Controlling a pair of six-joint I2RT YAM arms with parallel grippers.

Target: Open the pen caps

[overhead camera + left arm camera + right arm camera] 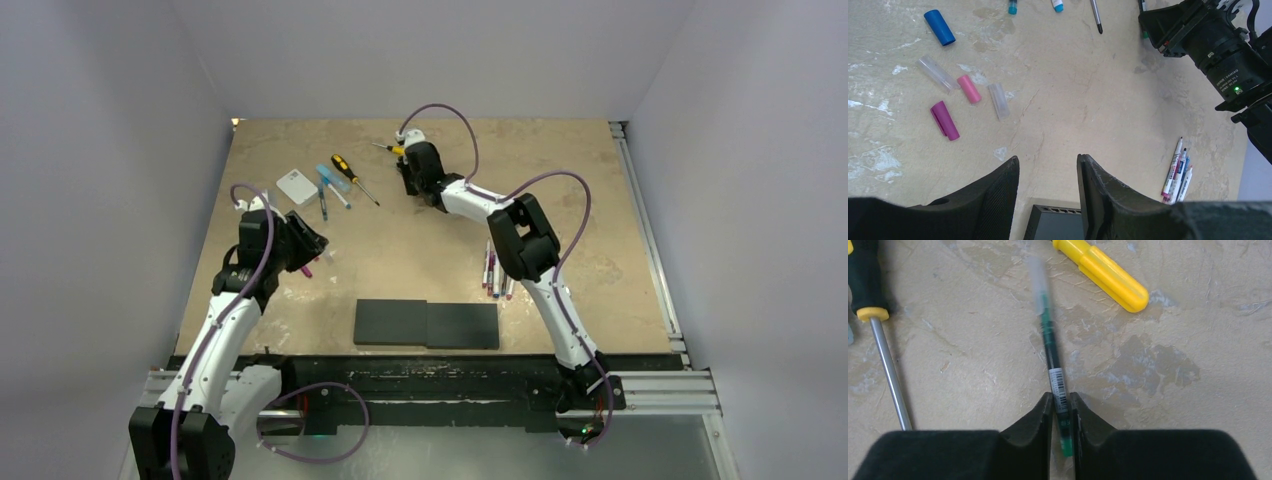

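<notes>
My right gripper (1061, 397) is shut on a thin dark pen (1050, 347) with a green rear end and a barcode label. Its translucent cap (1037, 275) is on and points away from me. In the top view this gripper (410, 175) is at the far middle of the table. My left gripper (1048, 160) is open and empty, above bare table at the left (312, 245). Loose caps lie ahead of it: blue (939, 27), pink (969, 89), magenta (945, 120) and two clear ones (938, 72). Several uncapped pens (1178, 170) lie together right of centre (495, 275).
A yellow screwdriver handle (1103, 272) lies just beyond the held pen. A black-and-yellow screwdriver (870, 285) lies to its left. A white card (297, 186) and two blue-capped pens (325, 190) lie at the far left. Two flat black boxes (427, 323) sit near the front edge.
</notes>
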